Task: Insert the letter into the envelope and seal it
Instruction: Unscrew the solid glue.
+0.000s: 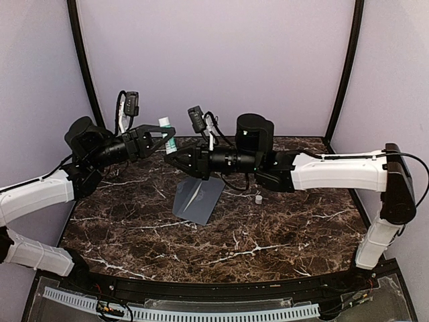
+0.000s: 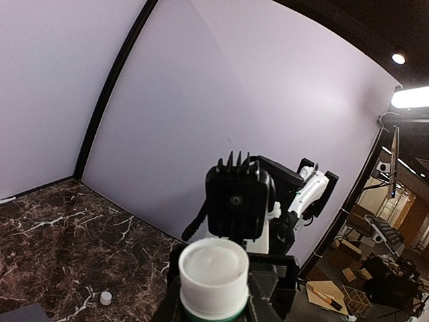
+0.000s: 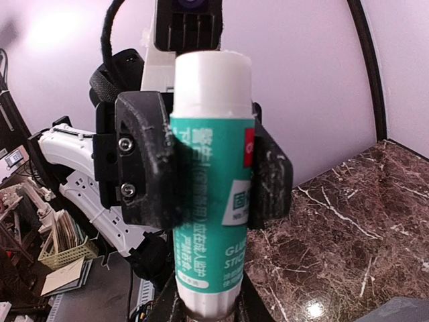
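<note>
— Which way does the envelope (image 1: 199, 201) lie from the grippers?

— Below them and a little nearer, flat on the marble table (image 1: 134, 235). Its long axis runs near to far with a slight lean. The right gripper (image 1: 175, 157) hangs almost over its far end, so that arm is the nearer one.

— What are they carrying?

— A glue stick (image 1: 167, 134), in the air between them. The left gripper (image 1: 159, 139) is clamped on its body. The right one appears closed round its base, though its fingers barely show.

— And the letter?

— Not to be seen; perhaps inside the envelope, I cannot tell. A small white cap (image 1: 259, 198) lies near the envelope, to its right.
</note>
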Motion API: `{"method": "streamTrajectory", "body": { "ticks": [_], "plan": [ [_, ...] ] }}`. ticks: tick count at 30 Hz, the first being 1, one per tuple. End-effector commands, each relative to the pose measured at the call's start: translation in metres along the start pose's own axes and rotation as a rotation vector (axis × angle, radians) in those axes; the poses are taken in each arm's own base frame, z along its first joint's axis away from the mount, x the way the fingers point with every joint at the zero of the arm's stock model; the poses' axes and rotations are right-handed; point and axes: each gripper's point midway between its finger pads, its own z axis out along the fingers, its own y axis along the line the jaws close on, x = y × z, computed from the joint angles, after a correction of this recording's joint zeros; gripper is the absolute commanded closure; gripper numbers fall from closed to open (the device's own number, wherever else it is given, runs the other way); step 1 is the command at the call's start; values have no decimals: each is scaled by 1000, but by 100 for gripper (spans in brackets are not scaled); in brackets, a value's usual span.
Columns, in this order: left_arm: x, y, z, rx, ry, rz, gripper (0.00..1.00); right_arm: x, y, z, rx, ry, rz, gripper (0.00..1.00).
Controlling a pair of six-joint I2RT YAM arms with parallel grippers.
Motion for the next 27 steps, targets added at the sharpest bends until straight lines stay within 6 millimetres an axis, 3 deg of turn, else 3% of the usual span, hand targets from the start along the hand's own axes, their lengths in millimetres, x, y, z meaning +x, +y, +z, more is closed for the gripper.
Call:
{"method": "streamTrajectory", "body": {
  "ticks": [1, 7, 9, 14, 17, 22, 27],
  "plan": [
    [4, -33, -3, 175, 49, 13, 100, -49, 36, -29, -182, -144, -62, 82],
    [7, -46, -5, 252, 84, 18, 100, -51, 49, -36, -269, -146, -65, 81],
    [6, -45, -6, 239, 77, 28, 100, -52, 47, -36, -251, -146, -63, 76],
    [-10, -32, -10, 100, -7, 84, 100, -49, 18, -41, -59, -129, -64, 36],
    [-22, -23, -18, -21, -45, 136, 100, -44, 2, -49, 57, -102, -75, 24],
    [-33, 3, -30, -223, -90, 156, 100, -36, -14, -49, 172, -66, -75, 19],
    [-33, 28, -33, -347, -91, 126, 100, -26, -29, -23, 251, -29, -46, 21]
  ]
}}
